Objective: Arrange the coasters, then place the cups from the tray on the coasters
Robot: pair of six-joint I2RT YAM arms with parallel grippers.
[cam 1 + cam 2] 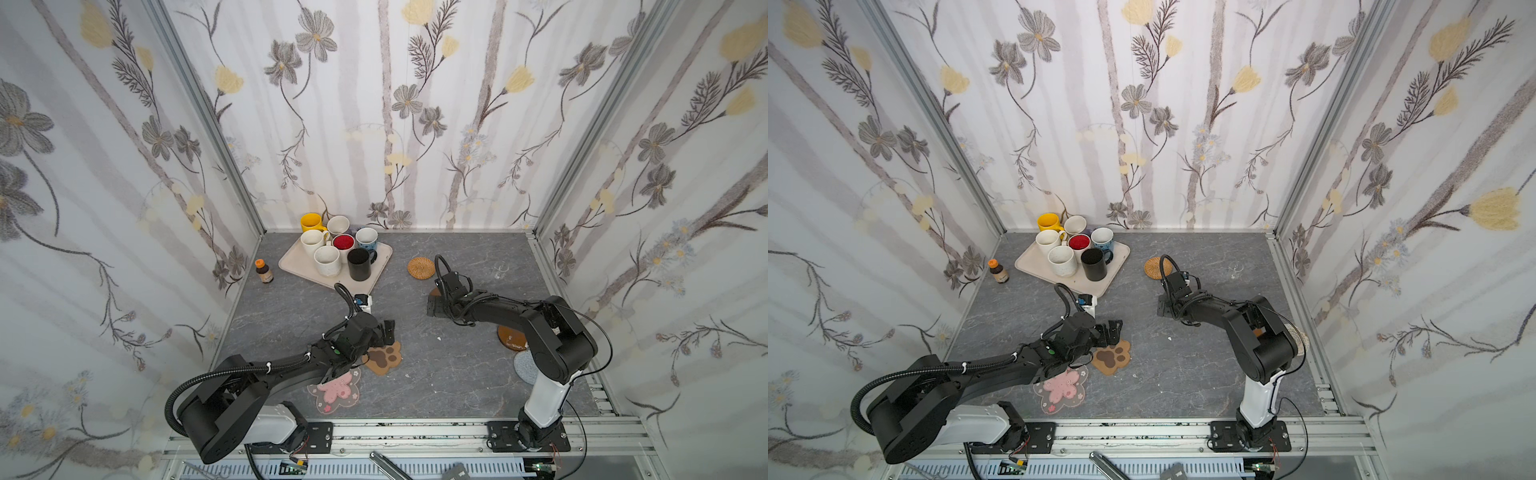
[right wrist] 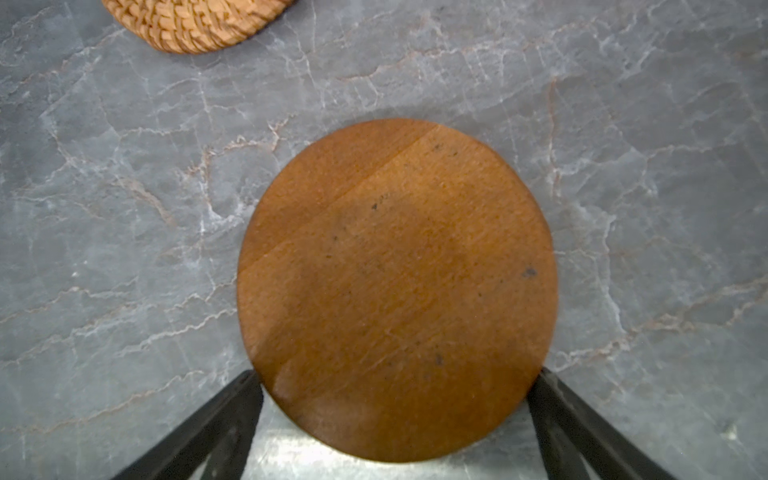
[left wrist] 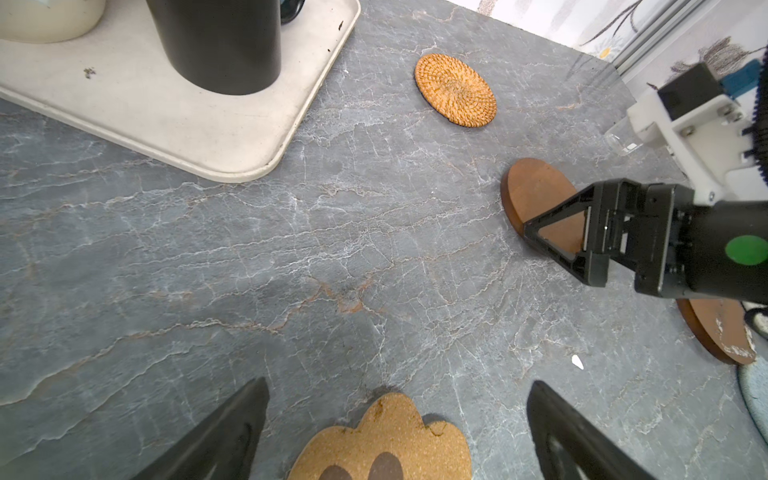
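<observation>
Several cups stand close together on the beige tray (image 1: pixel 297 262) at the back left, among them a yellow cup (image 1: pixel 311 222) and a black cup (image 1: pixel 359 264). The coasters lie scattered on the table: rattan round (image 1: pixel 421 267), paw-print (image 1: pixel 384 357), pink blossom (image 1: pixel 334 392), a wooden round (image 1: pixel 509 336), grey-blue knitted (image 1: pixel 524 368). My left gripper (image 3: pixel 397 399) hangs open just above the paw-print coaster (image 3: pixel 386 436). My right gripper (image 2: pixel 395 386) is open, its fingers flanking the near edge of another wooden round (image 2: pixel 395 291) that lies flat.
An orange-capped brown bottle (image 1: pixel 264 271) stands left of the tray by the wall. A small clear glass (image 1: pixel 498 270) sits at the back right. A beige braided mat (image 1: pixel 1302 336) peeks out behind the right arm. Flowered walls close in three sides.
</observation>
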